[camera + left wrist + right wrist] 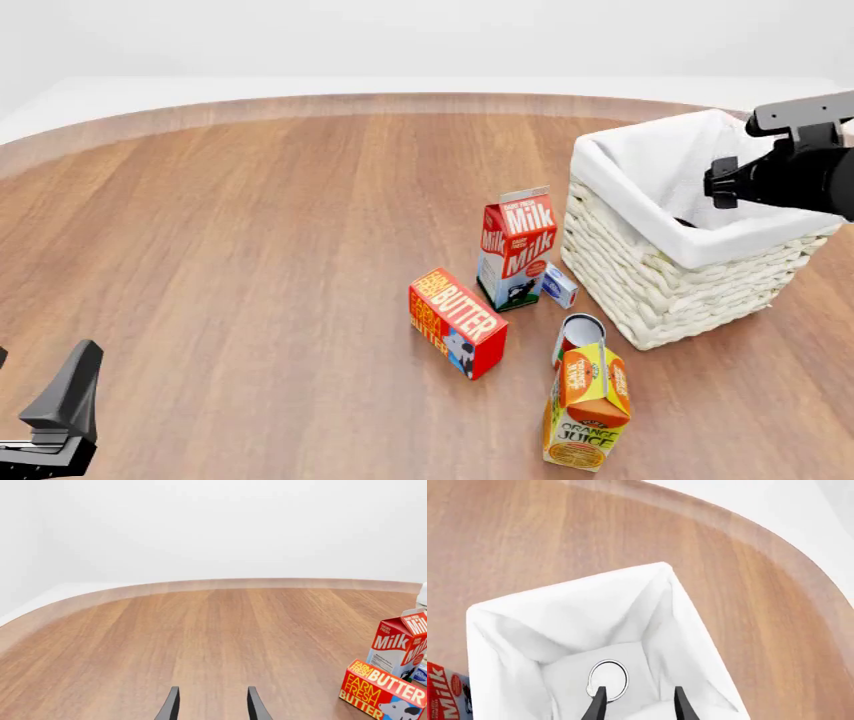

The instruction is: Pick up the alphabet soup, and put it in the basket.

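The table [267, 230] is smooth, matt wood grain. The basket [641, 280] is rough woven wicker lined with soft white cloth [594, 605]. The milk carton [517, 245] at its nine o'clock looks like printed card.

Left hand [213, 707] fingers apart, nothing between them, over bare wooden counter [167, 635]. Milk carton [400, 645] upright near frame edge, butter box [381, 690] lying just in front of it. White wall behind the counter's curved edge.
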